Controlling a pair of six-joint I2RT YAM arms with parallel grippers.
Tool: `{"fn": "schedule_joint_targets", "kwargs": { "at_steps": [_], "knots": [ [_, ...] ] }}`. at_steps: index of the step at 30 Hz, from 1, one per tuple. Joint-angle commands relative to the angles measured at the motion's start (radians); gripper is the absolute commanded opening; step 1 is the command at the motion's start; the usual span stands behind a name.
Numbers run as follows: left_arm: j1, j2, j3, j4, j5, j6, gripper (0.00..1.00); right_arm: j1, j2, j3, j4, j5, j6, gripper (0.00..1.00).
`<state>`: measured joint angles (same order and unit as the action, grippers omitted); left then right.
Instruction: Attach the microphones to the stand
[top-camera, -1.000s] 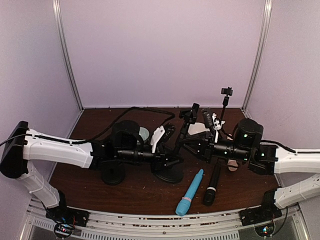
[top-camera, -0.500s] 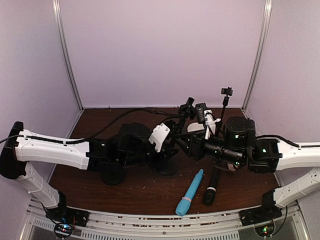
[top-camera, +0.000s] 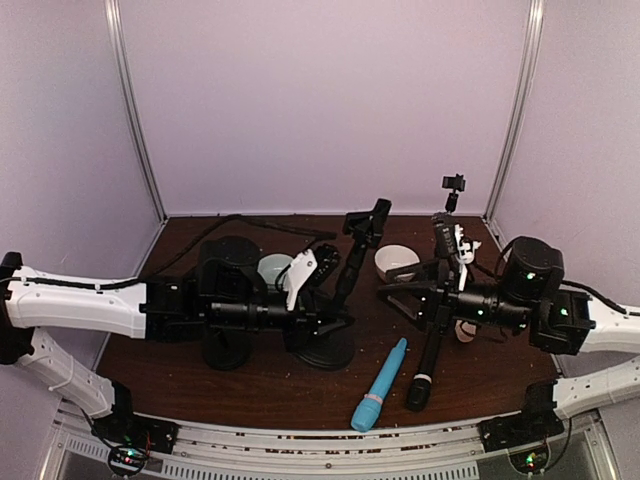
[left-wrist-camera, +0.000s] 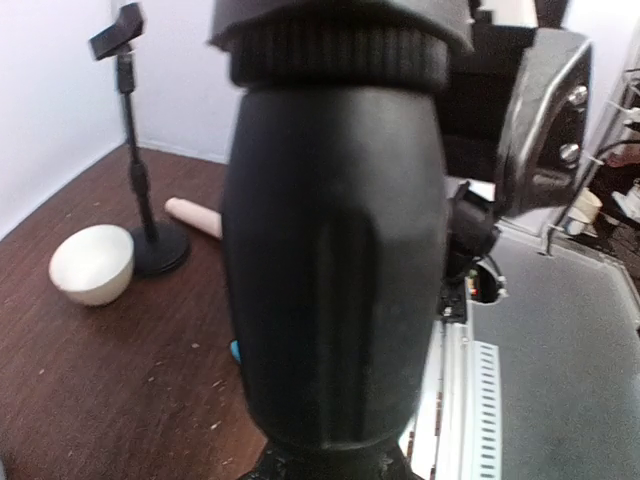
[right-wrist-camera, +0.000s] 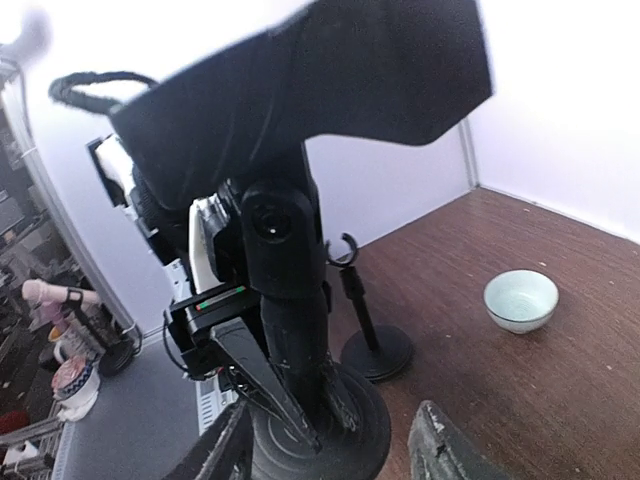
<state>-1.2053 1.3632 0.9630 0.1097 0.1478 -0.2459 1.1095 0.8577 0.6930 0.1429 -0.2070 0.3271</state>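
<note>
Altogether — three microphones (top-camera: 381, 386) (top-camera: 420, 385) (left-wrist-camera: 195, 215), three stands (top-camera: 222, 352) (top-camera: 325, 350) (top-camera: 453, 186), two bowls (top-camera: 275, 268) (top-camera: 397, 258).

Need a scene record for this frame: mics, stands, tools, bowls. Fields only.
light blue mic: lying on table, near front, unattached
black mic: lying just right of it, unattached
cream mic: lying by rear stand's base, unattached
centre stand: clip empty
left stand: clip empty
rear stand: clip empty
left tool: shut on centre stand's stem
right tool: open, empty, facing centre stand
white bowl: rear, right of centre stand
pale green bowl: rear, left of centre stand
</note>
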Motion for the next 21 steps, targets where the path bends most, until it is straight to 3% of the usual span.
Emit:
{"fn": "schedule_joint_targets", "kwargs": {
  "at_steps": [1,4,8,15,21],
  "knots": [
    [0.002,0.016,0.003,0.224,0.272,0.028,0.00,-0.010,0.035,-0.015,0.168,-0.222,-0.076,0.55],
    [0.003,0.055,0.050,0.207,0.323,0.014,0.00,-0.009,0.052,0.015,0.135,-0.220,-0.084,0.55],
    [0.003,0.085,0.071,0.208,0.343,0.012,0.00,-0.009,0.055,-0.026,0.221,-0.247,-0.076,0.52],
    [0.001,0.071,0.046,0.246,0.334,-0.032,0.00,-0.007,0.053,-0.051,0.255,-0.233,-0.040,0.39],
    [0.001,0.060,0.040,0.243,0.333,-0.040,0.00,0.005,0.063,-0.084,0.273,-0.185,-0.024,0.45]
  ]
}}
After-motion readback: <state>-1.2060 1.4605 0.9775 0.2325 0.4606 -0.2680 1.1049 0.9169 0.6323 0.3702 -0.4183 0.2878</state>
